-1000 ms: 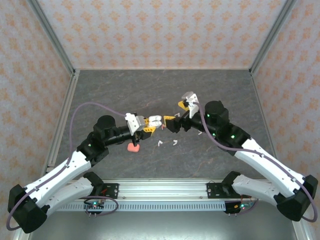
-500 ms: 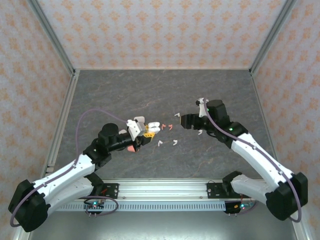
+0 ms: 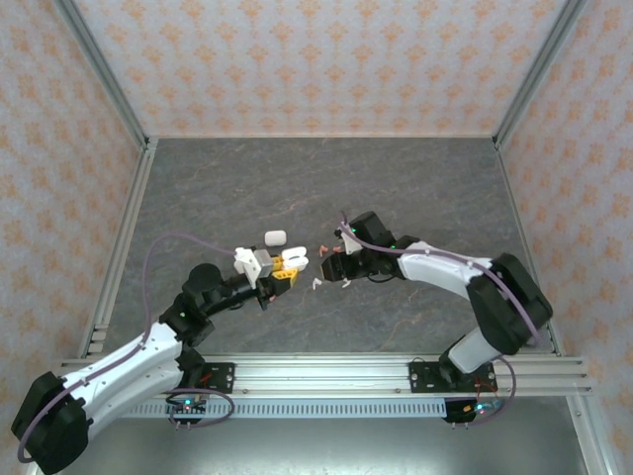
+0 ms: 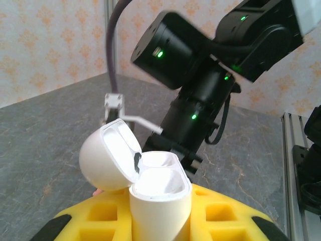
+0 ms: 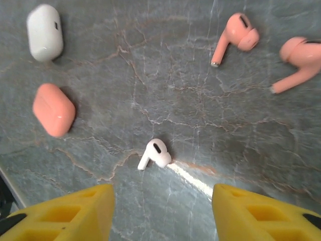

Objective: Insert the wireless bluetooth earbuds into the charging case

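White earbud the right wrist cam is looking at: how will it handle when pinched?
White earbud looks glossy and rounded, so it may squirt out of a pinch. Tiny, probably very light; a nudge likely skids it on the smooth table.

Robot test cell, lab-type, not a home. Grey stone-patterned table, boxed on three sides by flat wall panels printed with an orange motif. Bare aluminium posts at the corners. My left arm and right arm stand on an aluminium rail at the near edge. Exposed purple cable; green status lights on my joints.
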You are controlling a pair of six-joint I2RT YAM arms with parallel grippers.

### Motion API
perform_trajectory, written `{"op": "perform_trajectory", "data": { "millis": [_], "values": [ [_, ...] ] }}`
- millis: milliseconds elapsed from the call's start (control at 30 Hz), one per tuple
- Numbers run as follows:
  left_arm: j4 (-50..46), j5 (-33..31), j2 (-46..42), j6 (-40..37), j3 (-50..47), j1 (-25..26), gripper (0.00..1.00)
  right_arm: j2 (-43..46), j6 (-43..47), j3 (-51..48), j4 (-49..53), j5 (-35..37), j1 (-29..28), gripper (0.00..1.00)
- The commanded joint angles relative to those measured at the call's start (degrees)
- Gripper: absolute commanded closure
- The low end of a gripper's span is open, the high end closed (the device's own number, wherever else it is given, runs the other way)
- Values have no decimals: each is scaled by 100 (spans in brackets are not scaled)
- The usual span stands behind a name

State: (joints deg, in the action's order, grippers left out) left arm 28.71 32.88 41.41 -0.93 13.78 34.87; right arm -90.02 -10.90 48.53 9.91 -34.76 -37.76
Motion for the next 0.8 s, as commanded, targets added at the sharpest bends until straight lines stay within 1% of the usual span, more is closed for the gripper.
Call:
{"op": "perform_trajectory", "data": {
  "millis": [0, 100, 233, 467, 600, 767],
  "values": [
    [215, -248, -274, 187, -153, -15, 100, -409, 92, 454, -280, -232, -120, 48],
    [44, -256, -412, 183, -151, -33, 100, -821, 154, 760, -121, -198, -212, 49],
    [-90, -272, -448, 143, -106, -45, 100, -1149, 198, 1033, -2, -91, -254, 50],
    [-100, -261, -394, 112, -64, -60, 100, -1675, 458, 1523, 632, 85, -420, 51],
    [-124, -247, -405, 118, -42, -60, 100, -1775, 431, 1525, 814, 87, -472, 53],
    [-194, -260, -392, 110, -29, -68, 100, -1648, 415, 1323, 875, 79, -487, 54]
  ]
}}
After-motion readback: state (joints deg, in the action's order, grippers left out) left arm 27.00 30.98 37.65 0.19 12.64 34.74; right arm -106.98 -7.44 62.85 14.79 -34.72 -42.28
